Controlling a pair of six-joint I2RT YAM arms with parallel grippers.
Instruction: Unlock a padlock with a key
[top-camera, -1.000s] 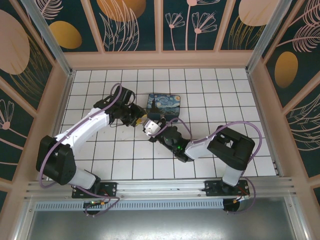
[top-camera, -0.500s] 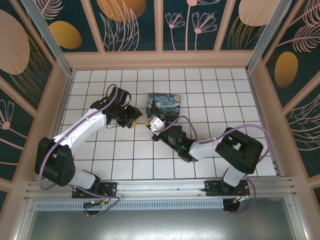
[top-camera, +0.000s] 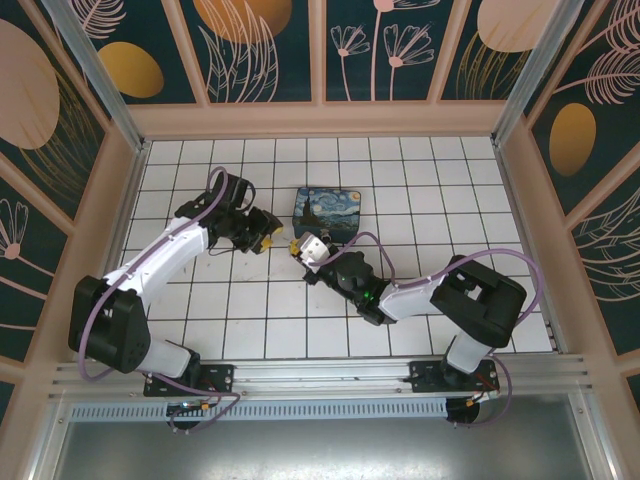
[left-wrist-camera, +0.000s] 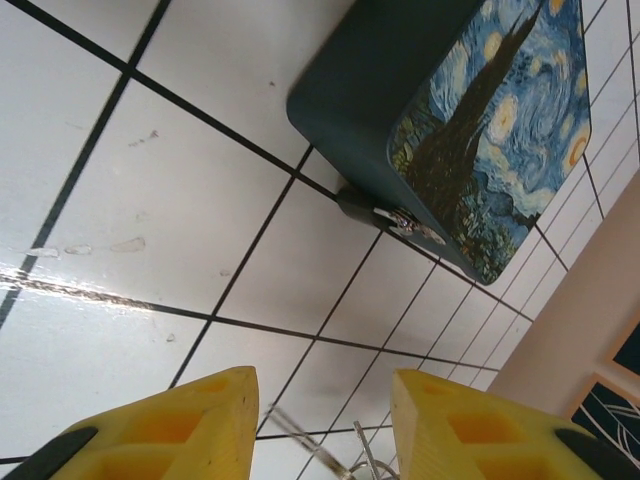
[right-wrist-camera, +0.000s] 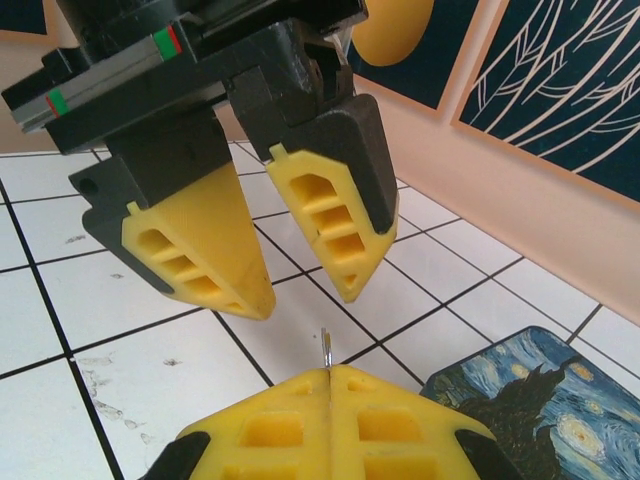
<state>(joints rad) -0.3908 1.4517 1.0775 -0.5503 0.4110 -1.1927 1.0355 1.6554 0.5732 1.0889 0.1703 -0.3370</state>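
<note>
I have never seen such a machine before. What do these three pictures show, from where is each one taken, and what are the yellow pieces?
These are two robot arms, bolted at the near edge of a white tiled table. The overview is taken from above. In it, the left gripper and the right gripper are close together near the middle.

The other two pictures come from cameras on the wrists, so the yellow wedges at the bottom are that arm's own fingers.

A blue box with a painting print stands on the table. The left wrist camera shows a small padlock by the box's edge. The left gripper is open and empty. The right gripper is shut on a thin metal key, whose tip sticks out.
</note>
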